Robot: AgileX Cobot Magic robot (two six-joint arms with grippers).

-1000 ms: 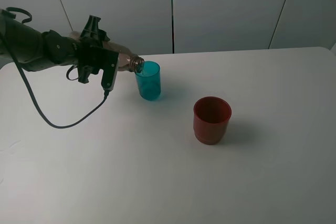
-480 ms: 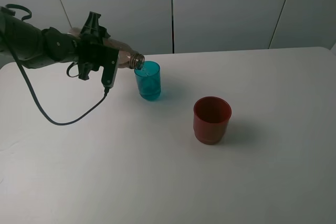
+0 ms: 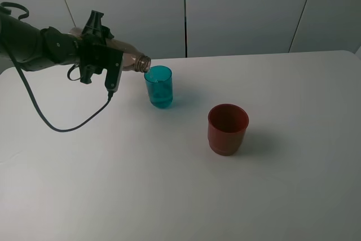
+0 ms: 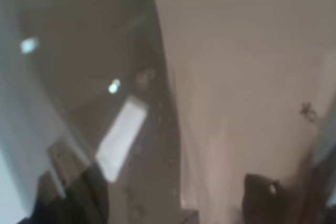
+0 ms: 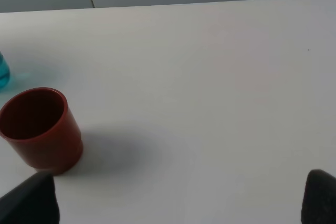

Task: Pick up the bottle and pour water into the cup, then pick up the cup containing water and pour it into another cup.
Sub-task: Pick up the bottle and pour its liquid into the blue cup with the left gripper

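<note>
My left gripper (image 3: 106, 64) is shut on the bottle (image 3: 131, 61), a smoky clear one held almost level above the table. Its open mouth points right, just left of and slightly above the rim of the cup (image 3: 159, 86), a slim teal tumbler standing upright. In the left wrist view the bottle (image 4: 131, 103) fills the frame as a blurred brown surface. The other cup (image 3: 228, 128), red-brown and wider, stands upright to the right and nearer the front. In the right wrist view this red cup (image 5: 41, 128) is ahead of my right gripper (image 5: 173, 192), which is open and holds nothing.
The white table (image 3: 169, 196) runs back to a pale panelled wall. A black cable hangs from the left arm down toward the tabletop. A sliver of the teal cup (image 5: 2, 72) shows at the edge of the right wrist view.
The left arm has lifted and drawn back slightly left. The bottle keeps about the same tilt, and its mouth is still at the teal cup's rim. Both cups stay put.
</note>
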